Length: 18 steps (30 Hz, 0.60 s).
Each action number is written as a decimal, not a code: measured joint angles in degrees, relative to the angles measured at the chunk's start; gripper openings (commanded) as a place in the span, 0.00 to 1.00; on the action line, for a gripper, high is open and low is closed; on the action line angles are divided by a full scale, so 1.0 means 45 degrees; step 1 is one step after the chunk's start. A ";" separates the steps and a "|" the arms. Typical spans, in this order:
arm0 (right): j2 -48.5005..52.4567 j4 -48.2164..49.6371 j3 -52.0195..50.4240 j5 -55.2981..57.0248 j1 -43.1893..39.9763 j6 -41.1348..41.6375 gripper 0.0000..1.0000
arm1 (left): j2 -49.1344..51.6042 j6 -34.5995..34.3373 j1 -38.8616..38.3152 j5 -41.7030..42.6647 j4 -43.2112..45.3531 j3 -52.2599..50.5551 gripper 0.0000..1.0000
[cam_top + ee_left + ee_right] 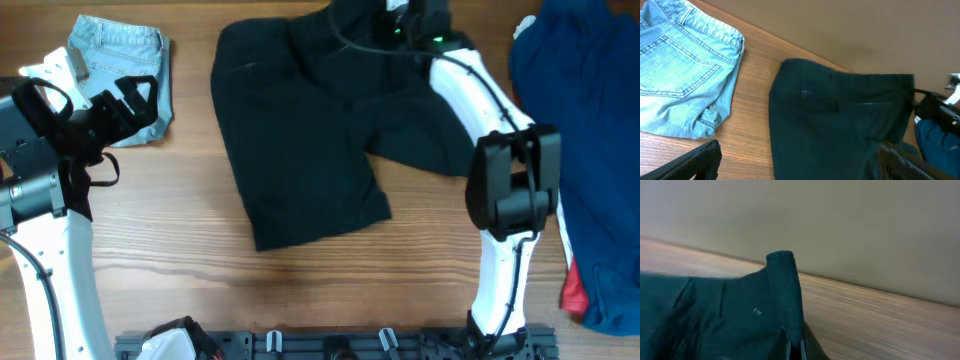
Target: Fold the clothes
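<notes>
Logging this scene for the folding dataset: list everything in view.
black shorts: one, black, spread at table centre
denim shorts: one, light blue, far left corner
blue garment: one heap, dark blue with a red patch, right edge
table: one, brown wood grain
rail: one, black, along the near edge
left fingers: two, black, open, above the denim shorts' edge
right fingers: two, dark, shut on a raised fold of the black shorts' far edge
</notes>
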 measured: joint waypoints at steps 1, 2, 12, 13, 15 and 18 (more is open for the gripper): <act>0.0000 -0.0083 0.0000 0.0044 -0.0160 0.0024 1.00 | 0.0049 0.0000 0.0000 0.0000 0.0010 0.0000 0.99; 0.0000 -0.0253 0.0000 0.0126 -0.0384 0.0063 1.00 | 0.0131 0.0005 -0.0010 0.0000 0.0010 0.0000 0.99; -0.1773 -0.5022 -0.0005 -0.1141 -0.0427 0.0214 1.00 | 0.2254 0.0695 -0.1078 -0.0282 0.0515 0.0000 0.99; -0.2132 -0.5586 -0.0005 -0.1486 -0.0427 0.0214 1.00 | 0.2560 0.0777 -0.1350 -0.0340 0.0792 0.0000 1.00; -0.3152 -0.7111 0.0078 -0.2647 -0.0427 0.0257 1.00 | 0.3429 0.1001 -0.2161 -0.0510 0.1622 -0.0005 1.00; -0.3755 -0.8956 0.0141 -0.3871 -0.0389 0.0267 0.99 | 0.4459 0.1205 -0.3055 -0.0782 0.2603 0.0000 0.99</act>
